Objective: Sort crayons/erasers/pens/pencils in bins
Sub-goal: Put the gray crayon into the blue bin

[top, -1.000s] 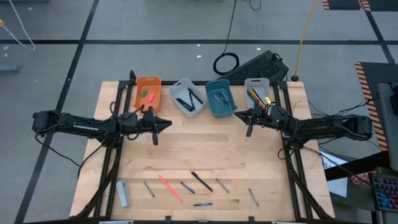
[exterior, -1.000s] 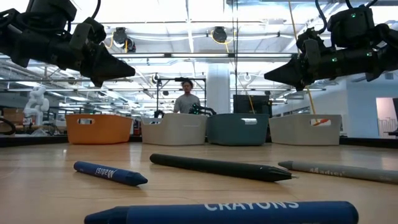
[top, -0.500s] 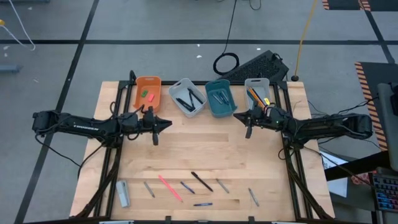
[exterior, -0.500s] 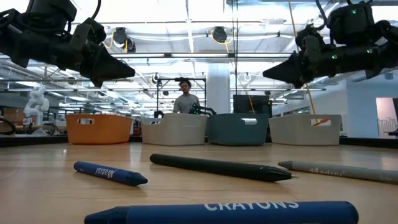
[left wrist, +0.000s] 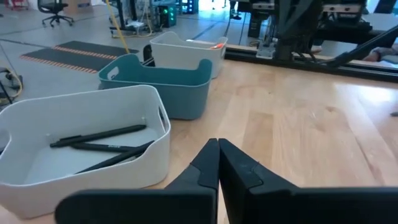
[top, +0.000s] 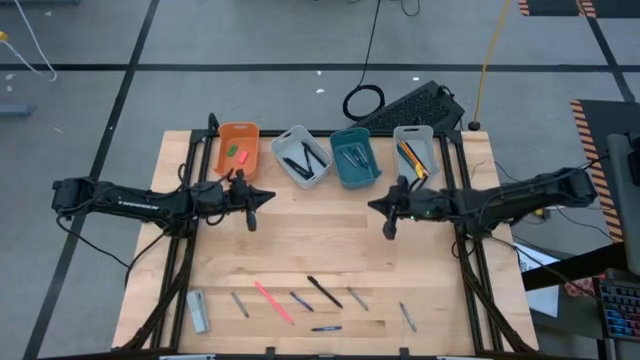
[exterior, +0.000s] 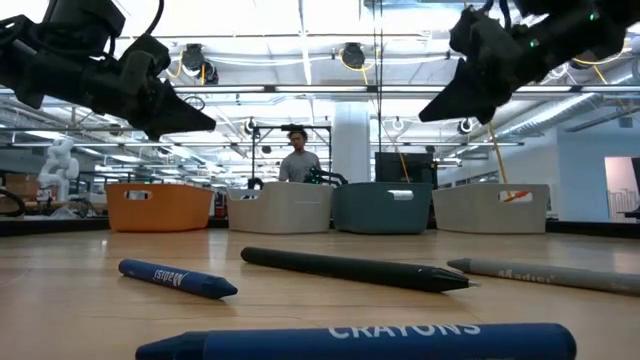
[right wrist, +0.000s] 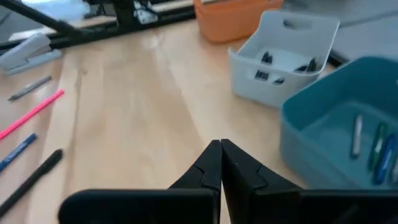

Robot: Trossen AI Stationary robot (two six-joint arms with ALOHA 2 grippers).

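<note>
Wooden table (top: pixel 320 255) stood on a grey floor marked with dark lines. A stapler (top: pixel 198 311) lay at the table's near left corner; it also showed in the right wrist view (right wrist: pixel 28 51). Behind the table, on the floor: a black keyboard (top: pixel 413 104), a coiled black cable (top: pixel 363 102) beside it, and a yellow cable (top: pixel 487 60). A person (exterior: pixel 297 158) stood in the room beyond.

Four bins line the table's far edge: orange bin (top: pixel 238 145) holding green eraser (top: pixel 231 150) and pink-red eraser (top: pixel 241 156), grey bin (top: pixel 301 156) with dark pens, teal bin (top: pixel 354 157), second grey bin (top: pixel 415 146). Loose sticks (top: pixel 272 300) lie along the near edge.
</note>
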